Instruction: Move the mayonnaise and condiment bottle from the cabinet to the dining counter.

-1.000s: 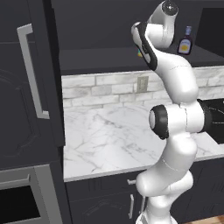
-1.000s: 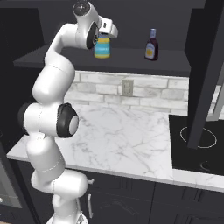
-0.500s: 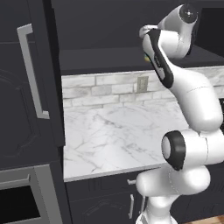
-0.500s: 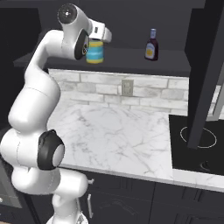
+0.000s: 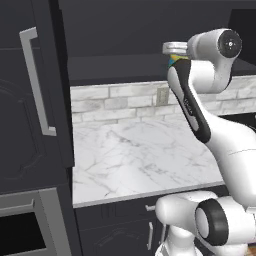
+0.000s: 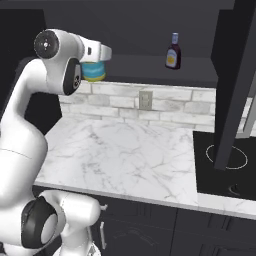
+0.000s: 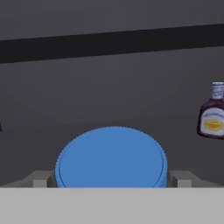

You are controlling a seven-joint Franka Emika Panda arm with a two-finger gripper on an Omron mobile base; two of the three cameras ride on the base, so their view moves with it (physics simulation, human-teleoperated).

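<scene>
The white robot arm reaches up into the open near-black wall cabinet [image 5: 30,100], whose ornate raised-panel door with a long silver bar handle [image 5: 37,80] stands swung out on the left. In front of its dark shelf [image 6: 150,67] hangs the mayonnaise, a small squat jar with a blue lid and a yellow body banded in blue [image 6: 93,70], held in the gripper [image 7: 111,178]. From the hand's own camera, the round blue lid sits squarely between the two fingertips [image 7: 40,180], one on either side of the jar; the jaws are spread wide, and they hold the jar. The jar is off the shelf.

Well apart from it on the shelf, to the right from the right base camera, stands the condiment bottle, a small dark brown bottle with a narrow neck and a yellow-white label [image 6: 173,51], upright and untouched.

Below the shelf runs a white grey-veined marble worktop [image 6: 125,160] backed by pale brick tiles [image 5: 115,100], with a black cooktop [image 6: 225,160] at its right end.
</scene>
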